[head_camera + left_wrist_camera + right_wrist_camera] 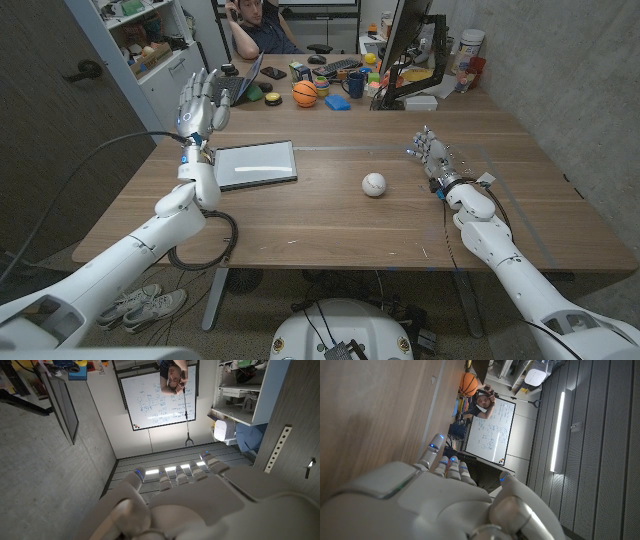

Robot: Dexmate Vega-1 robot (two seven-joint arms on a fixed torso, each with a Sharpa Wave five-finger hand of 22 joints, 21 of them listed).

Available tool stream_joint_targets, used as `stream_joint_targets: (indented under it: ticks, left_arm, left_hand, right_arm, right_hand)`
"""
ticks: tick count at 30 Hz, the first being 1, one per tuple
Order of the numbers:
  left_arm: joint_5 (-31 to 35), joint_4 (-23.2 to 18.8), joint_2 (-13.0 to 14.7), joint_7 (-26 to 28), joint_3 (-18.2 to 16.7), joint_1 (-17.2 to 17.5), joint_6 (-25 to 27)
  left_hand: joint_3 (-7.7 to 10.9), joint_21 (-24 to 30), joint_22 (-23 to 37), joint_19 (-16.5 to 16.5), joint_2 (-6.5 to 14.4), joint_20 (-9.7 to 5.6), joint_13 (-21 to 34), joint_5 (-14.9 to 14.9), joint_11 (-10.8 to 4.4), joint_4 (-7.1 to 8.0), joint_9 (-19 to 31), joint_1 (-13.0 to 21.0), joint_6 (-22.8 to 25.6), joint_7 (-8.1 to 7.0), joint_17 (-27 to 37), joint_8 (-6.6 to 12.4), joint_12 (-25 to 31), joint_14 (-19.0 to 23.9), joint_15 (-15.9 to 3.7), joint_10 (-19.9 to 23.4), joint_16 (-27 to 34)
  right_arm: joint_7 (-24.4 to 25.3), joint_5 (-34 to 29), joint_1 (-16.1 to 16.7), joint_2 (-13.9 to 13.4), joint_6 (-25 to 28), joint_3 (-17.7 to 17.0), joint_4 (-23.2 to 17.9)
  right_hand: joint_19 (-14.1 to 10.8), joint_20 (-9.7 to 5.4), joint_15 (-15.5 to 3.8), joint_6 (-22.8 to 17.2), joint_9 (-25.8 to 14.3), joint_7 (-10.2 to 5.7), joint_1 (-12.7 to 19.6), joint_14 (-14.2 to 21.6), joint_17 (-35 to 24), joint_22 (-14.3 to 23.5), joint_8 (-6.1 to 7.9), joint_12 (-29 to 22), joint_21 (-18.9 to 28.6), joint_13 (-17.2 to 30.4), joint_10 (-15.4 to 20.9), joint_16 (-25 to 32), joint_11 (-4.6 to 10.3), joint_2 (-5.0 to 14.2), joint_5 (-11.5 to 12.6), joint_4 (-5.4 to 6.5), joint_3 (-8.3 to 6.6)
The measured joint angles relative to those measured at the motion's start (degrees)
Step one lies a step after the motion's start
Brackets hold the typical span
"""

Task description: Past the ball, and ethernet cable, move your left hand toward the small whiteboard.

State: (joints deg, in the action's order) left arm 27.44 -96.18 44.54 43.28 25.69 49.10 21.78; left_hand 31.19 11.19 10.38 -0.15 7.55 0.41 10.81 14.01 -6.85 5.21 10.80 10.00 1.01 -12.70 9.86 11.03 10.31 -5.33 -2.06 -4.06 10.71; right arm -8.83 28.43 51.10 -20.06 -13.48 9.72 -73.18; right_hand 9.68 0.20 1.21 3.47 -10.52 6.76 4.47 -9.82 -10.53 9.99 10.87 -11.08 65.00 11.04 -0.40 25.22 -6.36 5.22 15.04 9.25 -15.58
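Both arms enter from the near corners, over the wooden table (330, 225). Left arm is raised, its left hand (203, 100) held up above the table's far left part, fingers spread and holding nothing; in the left wrist view the same hand (175, 505) points at the room beyond. Right hand (432, 155) sits low over the table's right side, fingers loosely apart, empty, also seen in the right wrist view (435, 500). Small whiteboard (256, 164) lies flat on the table just beside and right of the left forearm, below the raised hand. White ball (374, 184) rests mid-table, between whiteboard and right hand, apart from both. Ethernet cable: cannot pick it out. Beyond the table, a person (255, 25) sits at a cluttered desk with an orange basketball (304, 93).
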Motion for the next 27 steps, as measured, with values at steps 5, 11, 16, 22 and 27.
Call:
stream_joint_targets:
  ticks: [5, 11, 16, 22, 27]
  left_arm:
    - [0.2, -0.1, 1.0, -2.7, 0.9, -0.8, 1.3]
    - [0.2, 0.0, 1.9, -4.6, 1.9, -1.8, 1.9]
    - [0.0, 0.8, 2.3, -8.7, 3.0, -2.9, 3.0]
    - [-0.6, 2.3, 2.6, -11.9, 4.2, -4.3, 3.4]
    - [-1.1, 3.4, 3.0, -13.7, 5.0, -5.1, 3.4]
  left_hand:
    - [-0.45, 0.0, 0.0, -1.1, -0.3, 2.23, 0.0, -0.3, 0.3, -0.44, 0.0, 0.3, -0.1, -0.05, 0.1, 0.0, 0.0, -1.1, 0.09, -1.4, 0.0]
    - [-0.97, -0.2, 0.0, -1.7, -0.9, 7.75, 0.0, -0.5, 0.28, -0.96, 0.0, -0.3, -1.4, 0.07, 0.2, 0.0, 0.0, -3.2, 0.03, -3.4, 0.0]
    - [-1.29, -0.2, 0.0, -1.6, -1.0, 9.29, 0.0, -0.5, 0.12, -0.93, 0.0, -0.2, -2.0, 0.09, 0.3, -0.23, 0.0, -3.9, 0.01, -4.2, 0.0]
    - [-2.08, -0.2, 0.0, -2.2, -1.9, 11.04, 0.0, -0.5, 0.0, -1.24, 0.0, -0.4, -3.5, -0.01, 0.4, -0.45, 0.0, -4.2, 0.29, -5.5, 0.0]
    - [-3.08, -0.2, 0.0, -2.3, -3.0, 11.14, 0.0, -0.4, 0.0, -1.65, -0.1, -0.8, -6.3, 0.09, 0.7, -0.67, 0.0, -4.2, 0.29, -5.5, 0.0]
  right_arm:
    - [0.2, 0.0, 0.4, 0.0, -0.1, -0.1, -0.5]
    - [0.6, -0.1, 0.8, -0.1, -0.2, -0.1, -0.9]
    - [0.9, -0.2, 1.5, -0.2, -0.3, -0.2, -1.6]
    - [1.3, -0.2, 2.1, -0.2, -0.3, -0.3, -2.4]
    - [1.8, -0.3, 2.6, -0.3, -0.3, -0.4, -3.1]
  right_hand:
    - [0.0, 0.0, 0.0, -0.6, 0.0, 0.0, 0.0, 0.0, 0.0, 0.0, 0.0, 0.0, -0.4, 0.0, 0.0, 0.0, 0.0, -0.01, 0.0, 0.0, 0.48]
    - [0.0, 0.0, 0.0, -0.6, 0.0, 0.01, -0.2, 0.0, 0.0, 0.0, 0.0, -0.4, -0.4, 0.0, 0.3, 0.0, -0.3, -0.22, 0.0, 0.0, 0.48]
    - [0.0, 0.0, 0.0, -0.6, 0.0, 0.01, -0.5, 0.0, 0.0, 0.0, 0.0, -0.4, -0.4, 0.0, 0.5, 0.0, -0.54, -0.46, 0.0, 0.0, 0.48]
    - [0.0, 0.0, 0.43, -0.6, 0.0, 0.0, -0.5, 0.0, 0.0, 0.0, 0.0, -0.4, -0.8, 0.0, 0.6, 0.0, -0.61, -0.46, 0.0, 0.1, 0.89]
    - [0.0, 0.0, 0.43, -0.6, 0.0, 0.01, -0.8, 0.0, 0.0, 0.0, 0.0, -0.4, -0.8, 0.0, 0.6, 0.0, -0.61, -0.75, 0.0, 0.25, 1.04]
